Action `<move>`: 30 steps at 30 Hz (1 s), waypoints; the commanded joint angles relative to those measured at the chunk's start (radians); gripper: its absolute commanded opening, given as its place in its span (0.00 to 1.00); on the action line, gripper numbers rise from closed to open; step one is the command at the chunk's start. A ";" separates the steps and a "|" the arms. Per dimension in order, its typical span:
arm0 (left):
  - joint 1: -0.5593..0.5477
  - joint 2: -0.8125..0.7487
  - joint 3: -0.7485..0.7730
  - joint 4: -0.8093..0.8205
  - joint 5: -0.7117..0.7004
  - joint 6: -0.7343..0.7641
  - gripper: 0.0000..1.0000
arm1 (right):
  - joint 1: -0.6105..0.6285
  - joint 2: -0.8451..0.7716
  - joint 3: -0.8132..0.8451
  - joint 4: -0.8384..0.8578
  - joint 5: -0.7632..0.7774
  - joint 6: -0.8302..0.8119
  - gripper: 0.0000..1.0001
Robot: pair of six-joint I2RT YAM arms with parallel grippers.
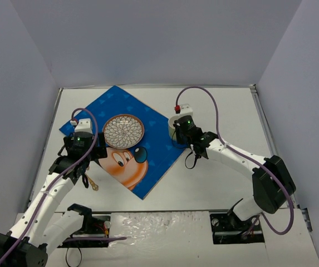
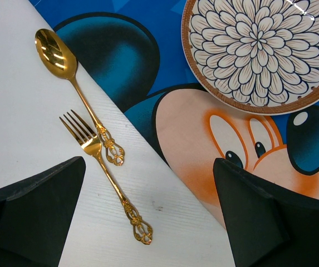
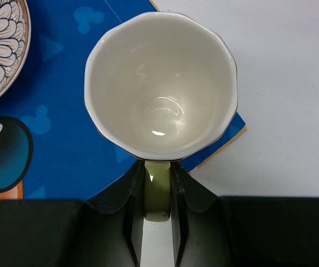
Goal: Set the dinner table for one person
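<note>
Left wrist view: my left claw (image 2: 148,222) hangs spread over the dinner table (image 2: 20,128), with the spoon (image 2: 70,72) and fork (image 2: 101,161) just beside the placemat (image 2: 148,50) and plate (image 2: 259,50). My right claw (image 3: 158,186), arm stretched leftward, pinches the cup (image 3: 160,83) by its handle over the placemat's corner, perhaps touching it.

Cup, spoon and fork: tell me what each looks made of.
Cup: likely glazed ceramic. The cream inside is glossy with sharp light glints, and it has a thin dark rim and a pale green handle. Spoon and fork: likely polished gold-coloured metal, given the mirror-like reflections in the spoon's bowl and the ornate pierced handle ends. Whether they are plated or solid cannot be told.
</note>
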 commanded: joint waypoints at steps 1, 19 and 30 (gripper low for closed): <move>0.009 0.003 0.028 0.045 -0.016 -0.015 0.97 | 0.014 -0.041 -0.006 0.199 0.093 0.053 0.00; 0.007 -0.003 0.025 0.046 -0.010 -0.018 0.97 | 0.014 -0.003 -0.073 0.330 0.137 0.093 0.00; 0.007 -0.006 0.025 0.046 -0.011 -0.018 0.97 | 0.014 0.044 -0.131 0.388 0.134 0.119 0.00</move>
